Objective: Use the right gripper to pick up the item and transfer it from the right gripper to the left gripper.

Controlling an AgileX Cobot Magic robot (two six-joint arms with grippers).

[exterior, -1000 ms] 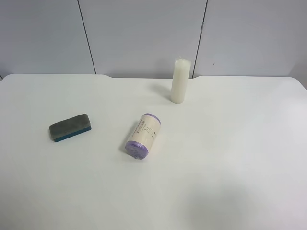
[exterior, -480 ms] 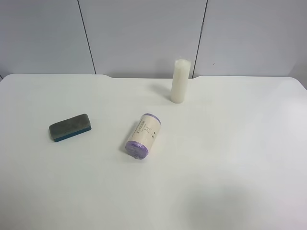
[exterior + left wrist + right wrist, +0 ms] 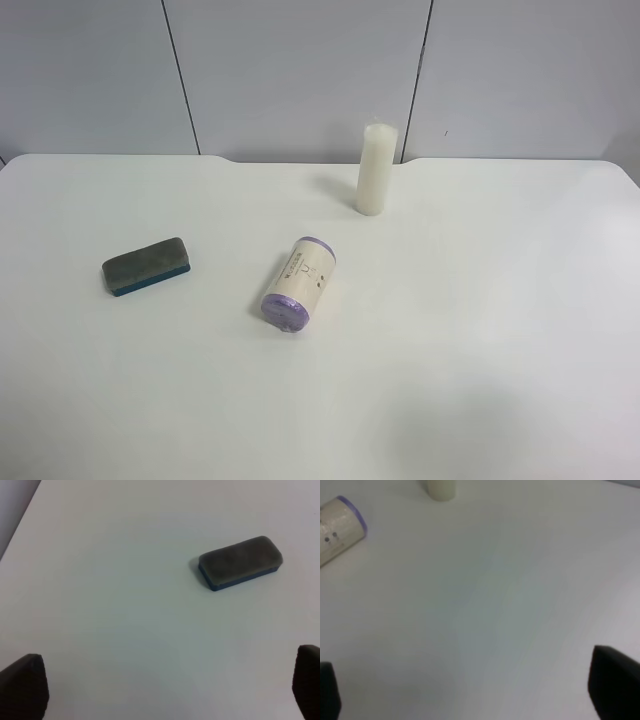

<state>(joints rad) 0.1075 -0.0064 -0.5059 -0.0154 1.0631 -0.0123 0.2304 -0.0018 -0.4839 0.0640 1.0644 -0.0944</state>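
Note:
The item (image 3: 146, 266), a flat block with a dark grey felt top and blue base, lies on the white table (image 3: 480, 330) at the exterior high view's left. It also shows in the left wrist view (image 3: 240, 562), well ahead of my left gripper (image 3: 165, 690), which is open and empty with its fingertips (image 3: 22, 690) wide apart. My right gripper (image 3: 470, 690) is open and empty over bare table; the item does not show in its view. Neither arm shows in the exterior high view.
A cream-labelled roll with purple ends (image 3: 298, 284) lies on its side near the table's middle and shows in the right wrist view (image 3: 337, 530). A white pillar candle (image 3: 376, 168) stands upright behind it, its base in the right wrist view (image 3: 440, 489). A grey panelled wall is behind.

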